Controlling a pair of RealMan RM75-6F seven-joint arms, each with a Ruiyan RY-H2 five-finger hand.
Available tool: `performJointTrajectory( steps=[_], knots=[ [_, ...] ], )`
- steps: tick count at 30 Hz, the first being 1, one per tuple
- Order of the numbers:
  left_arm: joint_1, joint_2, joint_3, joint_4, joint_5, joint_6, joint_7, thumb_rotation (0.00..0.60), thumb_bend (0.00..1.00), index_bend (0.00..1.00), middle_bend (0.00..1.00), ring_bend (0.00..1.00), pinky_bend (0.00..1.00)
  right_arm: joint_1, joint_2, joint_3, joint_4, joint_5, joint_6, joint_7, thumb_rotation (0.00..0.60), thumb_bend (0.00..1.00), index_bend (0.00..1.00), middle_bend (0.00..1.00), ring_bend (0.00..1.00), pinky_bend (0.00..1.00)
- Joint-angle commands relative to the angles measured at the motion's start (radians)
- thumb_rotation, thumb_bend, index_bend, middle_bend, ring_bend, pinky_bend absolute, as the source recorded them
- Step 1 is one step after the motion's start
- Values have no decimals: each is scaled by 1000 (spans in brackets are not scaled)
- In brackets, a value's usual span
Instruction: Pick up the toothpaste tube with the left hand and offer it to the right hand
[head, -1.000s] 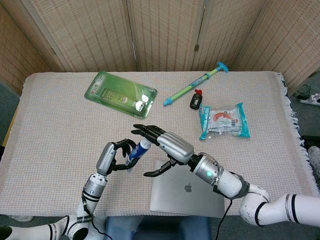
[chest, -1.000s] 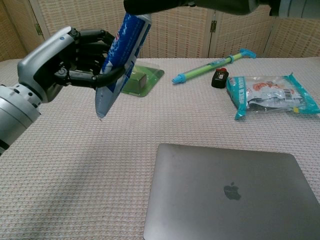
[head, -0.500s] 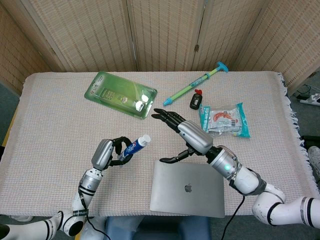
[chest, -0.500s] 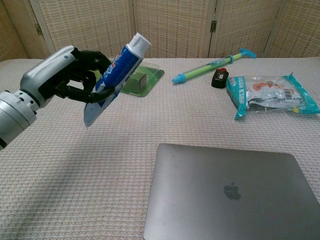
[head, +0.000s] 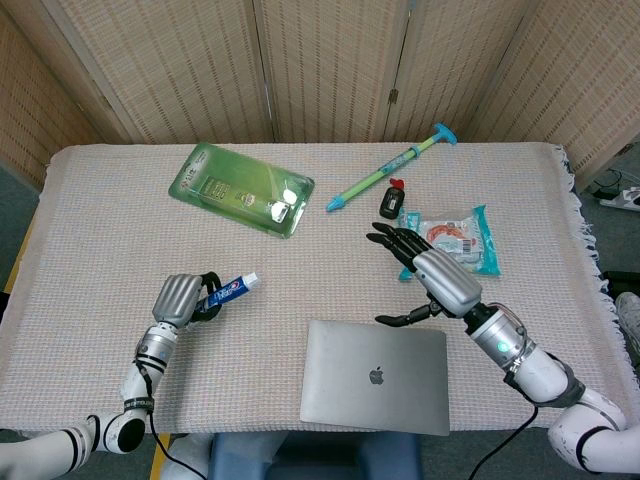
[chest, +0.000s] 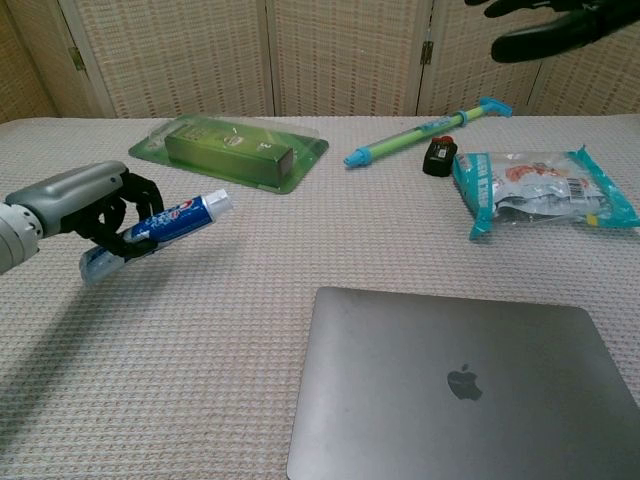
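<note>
Over the cloth-covered worktop (head: 100, 250), at lower left, we see the left hand (head: 178, 298) gripping the toothpaste tube (head: 228, 290), cap pointing right; our right hand (head: 432, 280) hovers spread and empty, well apart.

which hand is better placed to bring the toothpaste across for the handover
Left. The left hand already grips the toothpaste tube, cap pointing toward the right side. The right hand holds nothing, fingers spread, above the table near the laptop, apart from the tube.
</note>
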Motion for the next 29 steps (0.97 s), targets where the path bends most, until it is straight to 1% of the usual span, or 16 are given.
performJointTrajectory(
  steps=[1, 6, 8, 9, 10, 13, 14, 15, 19, 21, 25, 29],
  knots=[
    [0, 14, 6, -20, -22, -15, 41, 600, 744, 283, 449, 317, 410, -38, 5, -31, 27, -24, 35, -27, 372, 82, 0, 0, 0, 0],
    [3, 40, 23, -56, -12, 0, 100, 600, 719, 133, 320, 208, 322, -105, 2, -60, 56, -38, 117, -89, 366, 82, 0, 0, 0, 0],
    [5, 64, 31, -83, -6, 7, 129, 600, 704, 93, 276, 172, 283, -136, 0, -72, 65, -38, 152, -119, 369, 82, 0, 0, 0, 0],
    [7, 74, 34, -95, 0, 16, 142, 600, 695, 81, 260, 158, 271, -150, -1, -77, 66, -36, 166, -131, 382, 82, 0, 0, 0, 0],
    [12, 89, 36, -112, 9, 32, 153, 600, 683, 73, 251, 150, 262, -168, 0, -83, 71, -33, 184, -153, 409, 82, 0, 0, 0, 0],
    [38, 139, 30, -179, 30, 84, 134, 600, 671, 76, 245, 147, 256, -215, 9, -102, 79, -28, 230, -203, 559, 87, 0, 0, 0, 0],
    [49, 158, 28, -202, 40, 104, 125, 600, 671, 82, 244, 146, 252, -230, 12, -106, 84, -27, 247, -224, 586, 89, 0, 0, 0, 0],
    [66, 185, 27, -230, 55, 134, 108, 600, 669, 89, 244, 145, 247, -251, 13, -113, 89, -27, 270, -251, 600, 91, 0, 0, 0, 0],
    [131, 273, 29, -312, 105, 237, 49, 600, 657, 116, 244, 149, 231, -314, 18, -138, 99, -24, 326, -317, 600, 92, 0, 0, 0, 0],
    [161, 312, 36, -343, 125, 275, 29, 600, 640, 128, 244, 154, 223, -336, 22, -149, 102, -27, 342, -327, 600, 91, 0, 0, 0, 0],
    [239, 398, 64, -403, 173, 372, 2, 600, 599, 135, 244, 156, 210, -387, 23, -168, 123, -36, 383, -302, 600, 91, 0, 0, 0, 0],
    [311, 442, 92, -433, 203, 455, -20, 600, 588, 150, 244, 157, 199, -423, 28, -175, 138, -51, 422, -271, 600, 91, 0, 0, 0, 0]
  ],
)
